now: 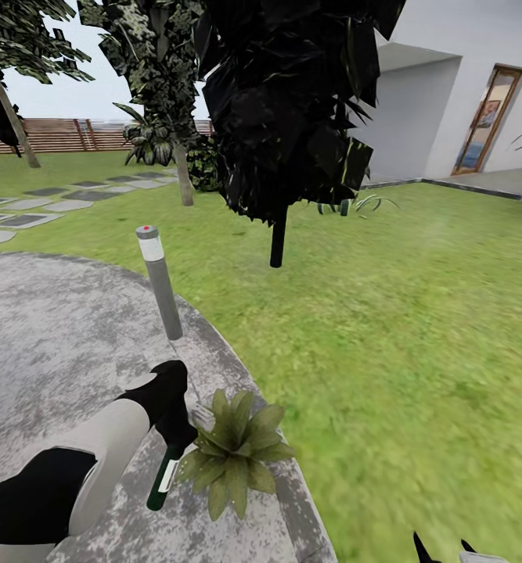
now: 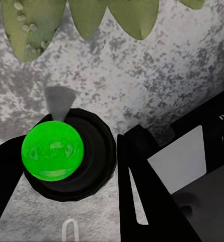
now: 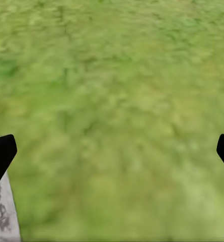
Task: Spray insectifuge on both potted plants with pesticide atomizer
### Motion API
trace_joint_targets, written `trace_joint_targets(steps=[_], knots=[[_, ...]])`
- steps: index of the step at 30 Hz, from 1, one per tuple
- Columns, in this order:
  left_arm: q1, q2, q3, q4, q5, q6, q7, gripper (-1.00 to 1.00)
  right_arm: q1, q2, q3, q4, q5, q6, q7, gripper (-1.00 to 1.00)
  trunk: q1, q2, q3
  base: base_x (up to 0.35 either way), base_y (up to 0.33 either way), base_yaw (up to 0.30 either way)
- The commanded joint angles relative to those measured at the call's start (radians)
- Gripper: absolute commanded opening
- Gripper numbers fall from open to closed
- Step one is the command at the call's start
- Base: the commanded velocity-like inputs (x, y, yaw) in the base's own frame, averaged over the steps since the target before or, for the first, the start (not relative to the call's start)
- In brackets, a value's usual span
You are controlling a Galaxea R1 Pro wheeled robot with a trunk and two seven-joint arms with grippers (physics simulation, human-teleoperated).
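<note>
So the left gripper (image 1: 174, 438) is clamped on the pesticide atomizer (image 1: 163, 477), holding it near the trigger end with the dark green body hanging down and a bit toward the robot, so its long axis runs close to vertical. The potted plant (image 1: 234, 452) sits just beside it on the bottle's right, at the edge of the grey patio (image 1: 49, 336), leaves nearly touching the bottle. That's the relation that matters: the nozzle has to point at the rosette from right next to it, and the left arm is clearly the nearer one.

The left wrist view adds what the head view can't: leaf tips with droplets (image 2: 28, 30), plus a bright green ball (image 2: 52, 149) in a black ring.

The right gripper (image 3: 112, 151) hangs over the lawn (image 3: 117, 101), fingers apart, holding nothing.
</note>
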Motion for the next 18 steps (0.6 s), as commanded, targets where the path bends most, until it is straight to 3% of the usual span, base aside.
trace_joint_targets(steps=[1, 8, 18], knots=[[0.0, -0.001, -0.001, -0.002, -0.009, 0.008, -0.01, -1.0, -0.002, 0.0, -0.008, 0.0, 0.004, -0.004, 0.008, 1.0, 0.0, 0.0, -0.001, 0.1, -0.06, 0.0], [-0.002, -0.007, -0.001, -0.002, -0.01, 0.009, -0.01, -1.0, -0.002, 0.001, -0.007, 0.0, 0.004, -0.004, 0.008, 1.0, 0.0, 0.0, -0.001, 0.051, -0.036, 0.146], [-0.003, -0.007, -0.001, -0.002, -0.008, 0.009, -0.011, -1.0, -0.002, 0.001, -0.008, -0.001, 0.004, -0.004, 0.008, 1.0, 0.0, 0.0, -0.001, -0.021, -0.012, 0.007]])
